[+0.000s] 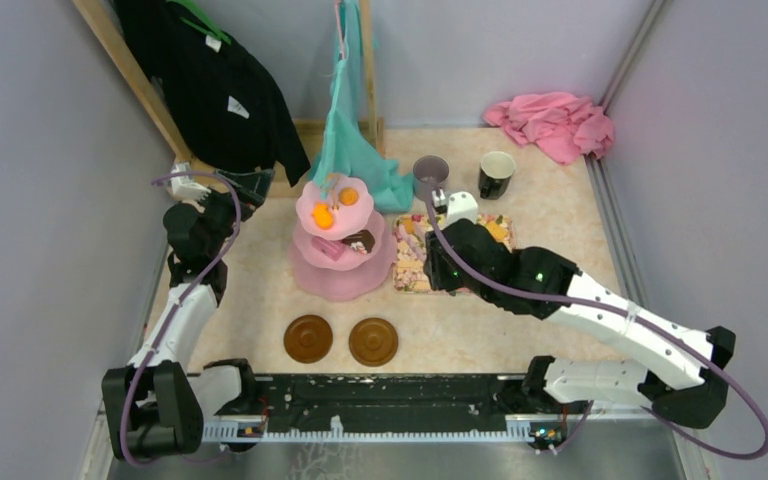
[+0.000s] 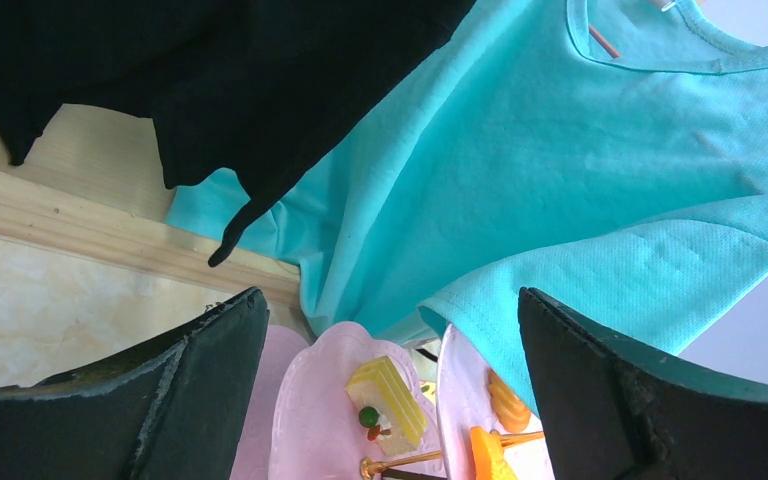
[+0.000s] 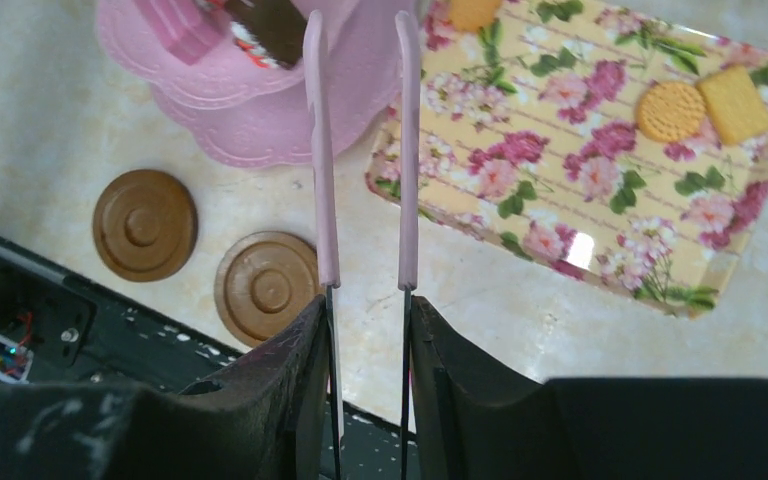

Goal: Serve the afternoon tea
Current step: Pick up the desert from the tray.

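The pink three-tier stand (image 1: 312,278) stands mid-table with orange cakes (image 1: 323,213) on its top tier and a brown cake (image 1: 360,240) lower down. In the left wrist view a yellow cake (image 2: 390,395) lies on the stand (image 2: 310,420). My left gripper (image 2: 390,295) hangs open just left of the stand, with nothing between its fingers. My right gripper (image 3: 365,305) is shut on pink tongs (image 3: 407,150) whose tips are short of the brown cake (image 3: 278,28). A grey mug (image 1: 430,172) and a black mug (image 1: 496,172) stand behind. Two brown discs (image 1: 308,338) (image 1: 373,341) lie near the front.
A floral tray (image 3: 560,150) with biscuits (image 3: 670,110) lies right of the stand, under my right arm. Teal fabric (image 1: 350,130) and a black garment (image 1: 210,80) hang from a wooden frame at the back. A pink cloth (image 1: 555,122) lies back right. Walls close both sides.
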{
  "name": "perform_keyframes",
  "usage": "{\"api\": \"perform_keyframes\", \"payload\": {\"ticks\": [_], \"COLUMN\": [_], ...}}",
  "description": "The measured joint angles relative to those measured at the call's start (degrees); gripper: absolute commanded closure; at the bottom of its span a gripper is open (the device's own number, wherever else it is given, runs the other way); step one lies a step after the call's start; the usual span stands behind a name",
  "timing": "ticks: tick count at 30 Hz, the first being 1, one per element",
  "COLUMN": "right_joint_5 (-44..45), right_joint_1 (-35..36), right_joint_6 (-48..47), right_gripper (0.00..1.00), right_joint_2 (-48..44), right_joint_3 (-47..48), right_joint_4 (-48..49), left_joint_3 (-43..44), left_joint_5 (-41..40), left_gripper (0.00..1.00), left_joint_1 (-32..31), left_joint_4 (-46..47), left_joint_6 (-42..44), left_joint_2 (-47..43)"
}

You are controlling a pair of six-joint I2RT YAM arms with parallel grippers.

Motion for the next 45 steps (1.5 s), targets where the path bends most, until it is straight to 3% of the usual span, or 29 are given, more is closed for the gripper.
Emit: {"api": "perform_keyframes", "payload": {"ticks": [8,14,23,24,27,45], "right_joint_5": [3.3,3.5,-1.5,-1.9,-3.3,-7.8], "right_joint_1": [-6.5,-11.1,-25.2,-26.0,-28.2,-35.7], "right_joint_6": [3.5,3.6,3.6,3.6,3.5,3.0], "right_gripper": [0.77,0.77,0.76,0.76,0.62,0.58], "right_joint_2": [-5.2,-0.8,3.5,4.0,6.1,12.1], "right_joint_3": [-8.8,-9.7,-16.3,-16.7,-17.6,-23.1], "right_joint_4": [0.7,2.2,7.7,8.2,9.4,15.2], "left_joint_3": [0.0,0.0,0.0,0.0,0.0,-0.3], "left_joint_5": [0.0,0.0,0.3,0.3,0.5,1.3], "left_gripper": [0.01,0.01,0.01,0.01,0.01,0.01], "left_joint_1": [0.0,0.0,0.0,0.0,0.0,0.2], "left_joint_4": [0.0,0.0,0.1,0.1,0.1,1.2], "left_joint_6": [0.0,-0.1,-0.7,-0.8,-1.0,-2.4], "left_joint_2": [0.0,-0.2,-0.5,-0.5,-0.8,-0.9]}}
